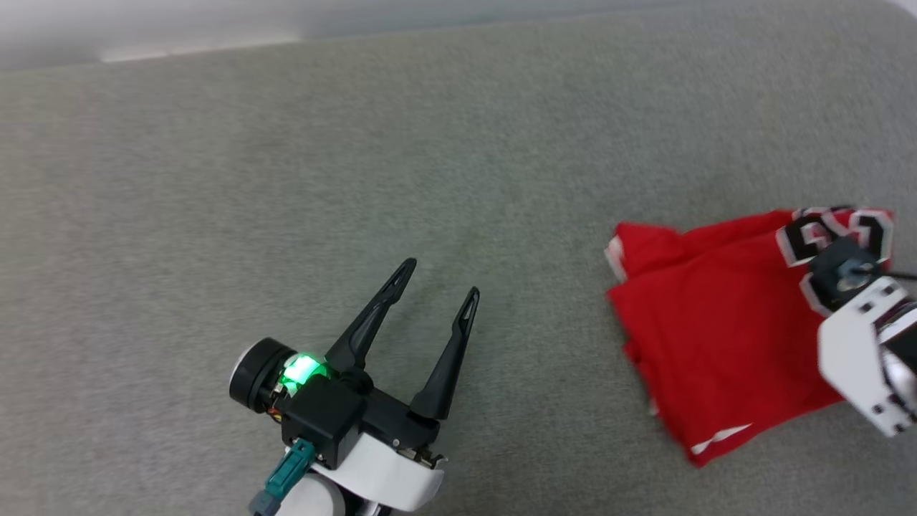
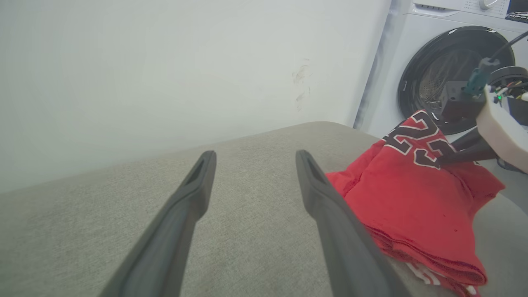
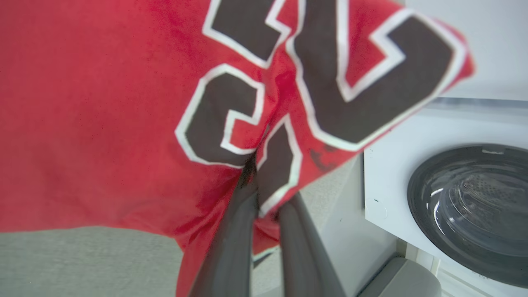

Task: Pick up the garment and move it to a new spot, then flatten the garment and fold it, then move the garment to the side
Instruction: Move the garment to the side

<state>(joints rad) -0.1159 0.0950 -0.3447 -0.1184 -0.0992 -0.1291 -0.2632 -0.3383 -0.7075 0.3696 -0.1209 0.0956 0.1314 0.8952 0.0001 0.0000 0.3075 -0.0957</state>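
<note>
Red shirt (image 1: pixel 716 330), bunched in loose folds on the right part of the grey tabletop (image 1: pixel 286 179), close to a washing machine (image 3: pixel 412 173). Dark numerals edged in white on one raised corner. Pinched at that corner by the right tool (image 3: pixel 258 185), fingers almost together on the cloth. Left tool (image 1: pixel 440 279) spread wide, holding nothing, well apart from the shirt.

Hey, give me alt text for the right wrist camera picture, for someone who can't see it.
The right gripper is shut on a fold of the red garment, by its black, white-edged numerals. A white washing machine stands at the right.
</note>
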